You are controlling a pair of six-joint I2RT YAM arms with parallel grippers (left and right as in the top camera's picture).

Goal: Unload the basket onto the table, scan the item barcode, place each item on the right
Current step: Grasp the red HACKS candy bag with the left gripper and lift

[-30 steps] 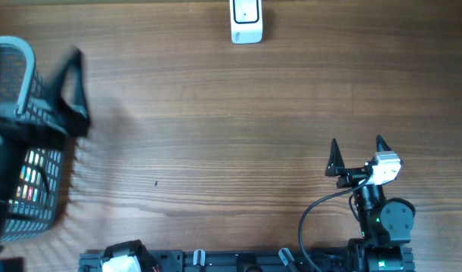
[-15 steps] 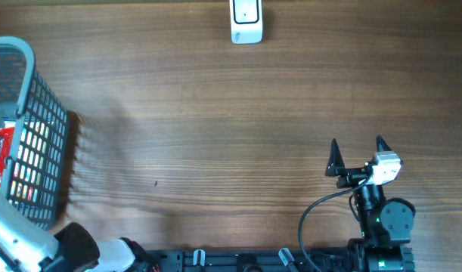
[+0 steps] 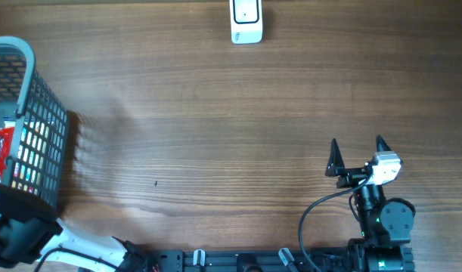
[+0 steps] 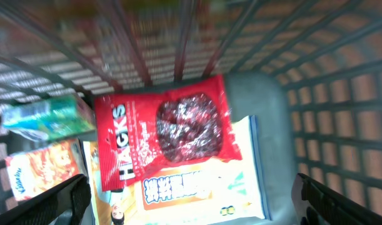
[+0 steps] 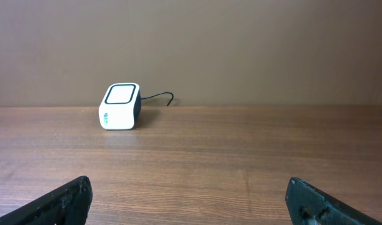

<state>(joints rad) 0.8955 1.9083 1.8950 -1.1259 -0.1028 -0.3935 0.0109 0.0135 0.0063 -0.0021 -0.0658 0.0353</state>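
One basket [image 3: 25,83] holds four packets [image 4: 159,137], one scanner [image 3: 246,23] stands, left pincer [image 4: 191,187] and right pincer [image 5: 187,187] gape

A: What colours lie in the grey mesh basket [image 3: 11,43]?
B: A red packet [image 4: 162,134] with white lettering, a green pack [image 4: 47,119], an orange box [image 4: 44,169], and a white pouch [image 4: 241,181] edged blue, with an orange band.
A: And outside it?
B: A white scanner [image 5: 120,106] with black trim, on the brown wood-grain surface [image 3: 215,136].
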